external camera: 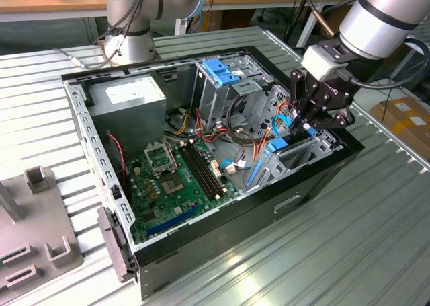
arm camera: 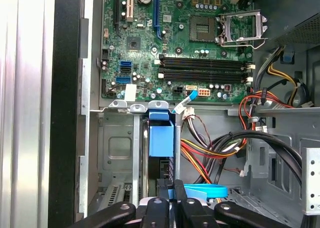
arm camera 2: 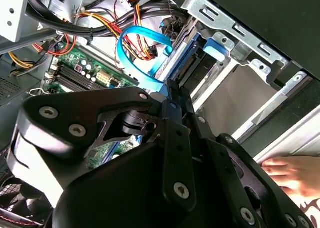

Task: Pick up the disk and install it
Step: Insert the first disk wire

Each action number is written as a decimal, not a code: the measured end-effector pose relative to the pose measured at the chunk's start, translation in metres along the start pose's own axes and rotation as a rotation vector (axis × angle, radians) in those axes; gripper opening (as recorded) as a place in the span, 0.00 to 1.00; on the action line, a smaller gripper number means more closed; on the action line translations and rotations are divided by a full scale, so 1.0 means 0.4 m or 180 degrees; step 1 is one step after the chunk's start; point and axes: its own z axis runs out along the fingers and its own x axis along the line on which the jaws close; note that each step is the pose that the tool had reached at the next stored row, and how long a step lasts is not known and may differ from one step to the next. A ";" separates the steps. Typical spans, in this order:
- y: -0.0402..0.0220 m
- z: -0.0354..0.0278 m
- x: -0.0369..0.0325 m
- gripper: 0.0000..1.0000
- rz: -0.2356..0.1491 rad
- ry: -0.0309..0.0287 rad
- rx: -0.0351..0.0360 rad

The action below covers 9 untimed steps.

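The gripper (external camera: 300, 126), fingers together, sits just above the disk (arm camera: 161, 140), which stands on edge in the computer case (external camera: 316, 181) at the exterior view's right.

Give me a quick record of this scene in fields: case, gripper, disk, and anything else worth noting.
case: open, on a ribbed table, motherboard exposed
gripper: over the bay, at the case edge on the exterior view's right
disk: on edge in the bay, right by the gripper
hand: a person's, outside the case
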 end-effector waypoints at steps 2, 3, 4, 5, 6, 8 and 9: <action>0.000 0.001 0.000 0.16 0.0000 -0.0001 0.0000; 0.000 0.002 0.000 0.16 0.0000 -0.0001 0.0000; 0.000 0.003 0.000 0.16 0.0000 0.0000 0.0000; 0.000 0.003 0.000 0.16 0.0000 0.0000 0.0000; 0.000 0.004 0.000 0.16 0.0000 0.0000 0.0000; 0.000 0.004 0.000 0.16 0.0000 0.0000 0.0000; 0.000 0.006 0.000 0.16 0.0000 -0.0001 0.0000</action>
